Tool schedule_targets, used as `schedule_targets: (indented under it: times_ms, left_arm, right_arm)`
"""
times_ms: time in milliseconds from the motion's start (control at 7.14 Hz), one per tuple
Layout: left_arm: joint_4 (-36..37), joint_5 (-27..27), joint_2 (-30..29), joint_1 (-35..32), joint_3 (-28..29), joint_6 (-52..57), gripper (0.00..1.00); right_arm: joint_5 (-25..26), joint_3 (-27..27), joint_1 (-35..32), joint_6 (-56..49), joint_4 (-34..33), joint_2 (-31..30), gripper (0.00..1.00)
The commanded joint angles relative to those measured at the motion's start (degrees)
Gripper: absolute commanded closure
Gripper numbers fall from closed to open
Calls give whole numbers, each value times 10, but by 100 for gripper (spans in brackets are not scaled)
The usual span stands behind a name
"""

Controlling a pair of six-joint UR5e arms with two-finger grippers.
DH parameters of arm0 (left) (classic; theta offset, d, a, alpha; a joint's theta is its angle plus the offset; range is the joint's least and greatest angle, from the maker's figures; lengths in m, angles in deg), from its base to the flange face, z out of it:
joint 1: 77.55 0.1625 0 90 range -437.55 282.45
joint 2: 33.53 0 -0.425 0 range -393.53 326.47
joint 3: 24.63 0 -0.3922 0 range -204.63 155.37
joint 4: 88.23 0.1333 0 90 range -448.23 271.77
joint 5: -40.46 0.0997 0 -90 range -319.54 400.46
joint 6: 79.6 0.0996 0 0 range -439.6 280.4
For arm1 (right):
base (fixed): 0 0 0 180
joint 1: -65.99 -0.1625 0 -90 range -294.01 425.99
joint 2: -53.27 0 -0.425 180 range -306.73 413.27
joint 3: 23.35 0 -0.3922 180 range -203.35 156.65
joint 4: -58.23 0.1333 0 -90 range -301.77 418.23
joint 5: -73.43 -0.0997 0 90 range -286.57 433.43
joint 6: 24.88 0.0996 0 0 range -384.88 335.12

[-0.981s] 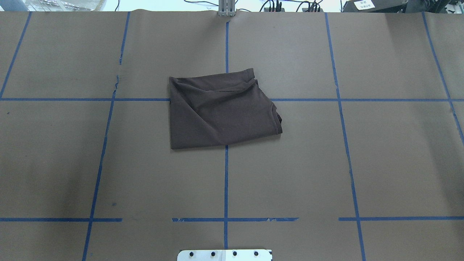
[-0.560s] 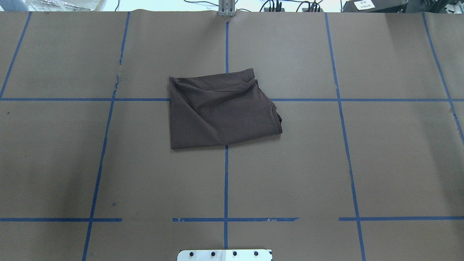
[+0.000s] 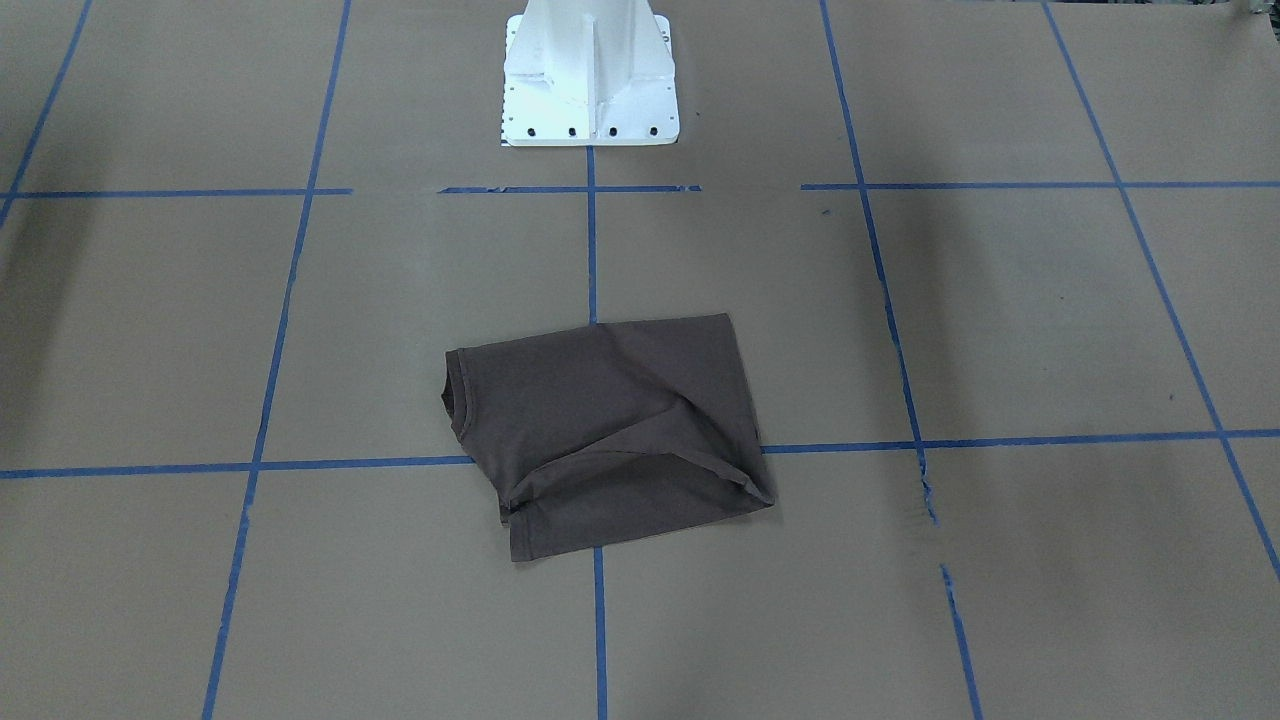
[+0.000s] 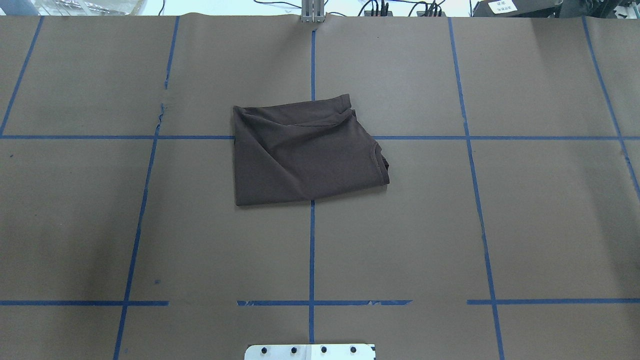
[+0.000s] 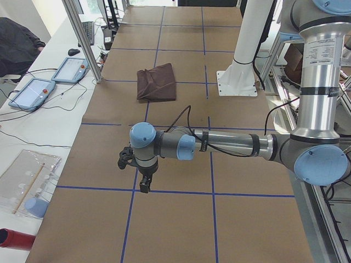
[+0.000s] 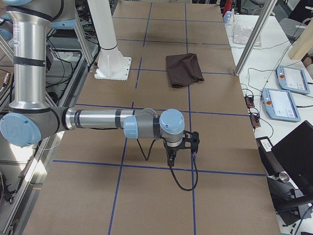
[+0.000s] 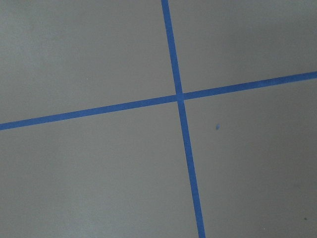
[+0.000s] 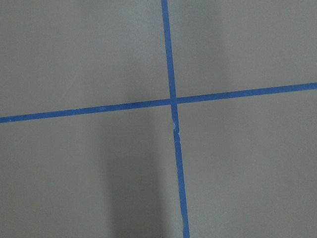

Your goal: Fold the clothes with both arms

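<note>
The dark brown T-shirt (image 4: 305, 155) lies folded into a rough rectangle at the middle of the table, its collar edge toward the overhead view's right. It also shows in the front view (image 3: 610, 430), the left side view (image 5: 157, 82) and the right side view (image 6: 183, 68). My left gripper (image 5: 145, 186) hangs over bare table far from the shirt, toward the table's left end. My right gripper (image 6: 170, 159) hangs over bare table toward the right end. I cannot tell whether either is open or shut. Both wrist views show only brown paper and blue tape.
The table (image 4: 550, 225) is covered in brown paper with a blue tape grid. The white base pedestal (image 3: 590, 75) stands at the robot's side. Teach pendants (image 5: 33, 93) and cables lie on the white bench beyond the far edge.
</note>
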Motion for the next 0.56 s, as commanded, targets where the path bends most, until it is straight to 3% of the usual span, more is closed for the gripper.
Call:
schedule_targets:
  times_ms: [0,420]
  left_arm:
    - [0,0,1,0,0,0,0]
    - [0,0,1,0,0,0,0]
  right_arm:
    - [42,-2,0,-13,0,-1,0]
    - [76,-2,0,-24,-3,-6,0]
